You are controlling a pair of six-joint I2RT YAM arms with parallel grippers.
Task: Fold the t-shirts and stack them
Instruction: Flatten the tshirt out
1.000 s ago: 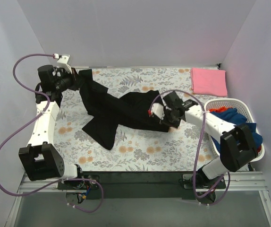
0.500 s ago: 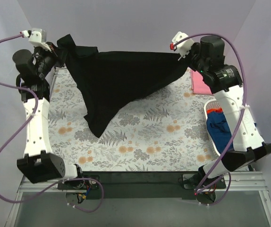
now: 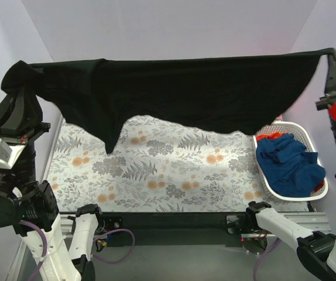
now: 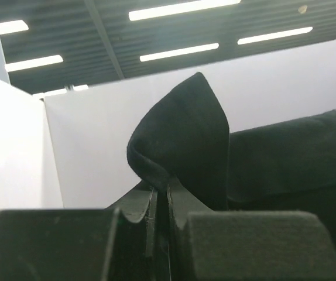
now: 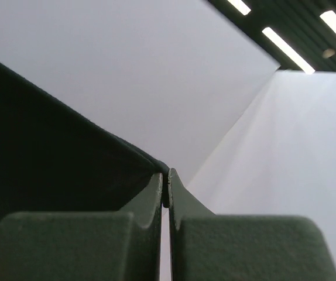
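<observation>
**Black t-shirt, spread aloft for folding**

Item: black t-shirt, stretched wide high above the table. Its lower edge sags unevenly, with one point drooping over the table's left half.
Left tool: pressed together, pinching a bunched corner.
Right tool: pressed together, pinching the opposite corner.
Blue t-shirt: in the basket at the table's right edge.
Handling: hold both corners level and taut, then lower evenly so the cloth lands flat on the table.

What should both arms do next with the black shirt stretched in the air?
Probably lower both arms together to lay the black t-shirt flat on the floral table covering: the left gripper and right gripper each pinch an end, and it hangs spread wide, unfolded.
</observation>
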